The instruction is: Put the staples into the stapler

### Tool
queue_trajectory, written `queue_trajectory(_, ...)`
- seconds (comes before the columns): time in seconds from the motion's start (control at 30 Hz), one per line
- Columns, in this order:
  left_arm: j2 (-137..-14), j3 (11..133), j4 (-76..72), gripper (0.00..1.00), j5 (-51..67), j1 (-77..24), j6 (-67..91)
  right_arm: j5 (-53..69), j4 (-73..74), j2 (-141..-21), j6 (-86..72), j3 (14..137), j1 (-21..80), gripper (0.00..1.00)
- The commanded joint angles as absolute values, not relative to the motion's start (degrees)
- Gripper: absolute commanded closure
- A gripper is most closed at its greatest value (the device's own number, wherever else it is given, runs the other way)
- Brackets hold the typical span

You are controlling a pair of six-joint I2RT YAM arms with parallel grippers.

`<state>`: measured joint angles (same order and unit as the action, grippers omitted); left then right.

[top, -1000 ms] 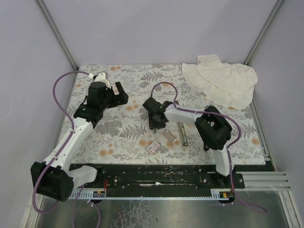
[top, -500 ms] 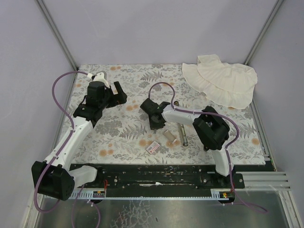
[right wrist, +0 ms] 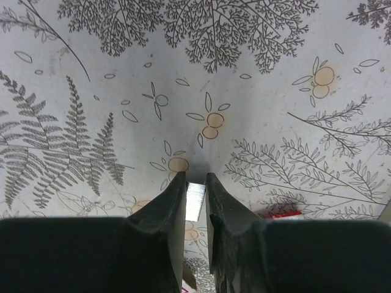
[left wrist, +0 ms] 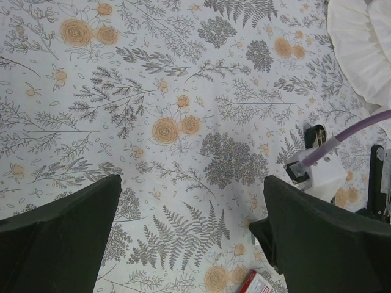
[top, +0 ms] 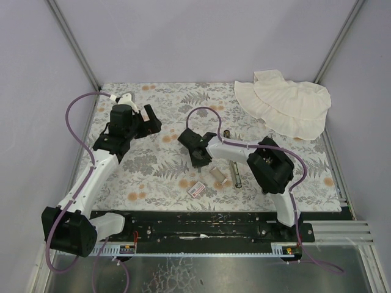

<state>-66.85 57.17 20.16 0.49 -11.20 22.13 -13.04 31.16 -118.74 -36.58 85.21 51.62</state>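
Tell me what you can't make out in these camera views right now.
the staples: right wrist view, the right pincer hides most of the strip
the stapler: top view, too small to tell open or closed
the box: left wrist view, cut off by the bottom edge

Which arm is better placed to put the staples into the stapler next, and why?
Right, probably. The right gripper is shut on a strip of staples, and the stapler lies close beside that arm. The left gripper is open and empty, farther away.
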Motion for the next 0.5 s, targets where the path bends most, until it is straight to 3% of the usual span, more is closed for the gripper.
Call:
queue_trajectory(0.0,-66.85,56.03,18.35,0.00,0.47,-10.55,22.15,-14.49,28.81,-111.54,-31.43,83.49,52.32,0.84)
queue_trajectory(0.23,-67.32,55.36,18.70,0.00,-0.35,-10.50,21.92,-13.86,21.72,-96.00,-24.17,72.45,49.33,0.84)
queue_trajectory(0.47,-67.07,55.02,17.88,0.00,1.33,-10.55,20.92,-10.23,18.70,-81.48,-20.00,57.51,40.08,0.84)
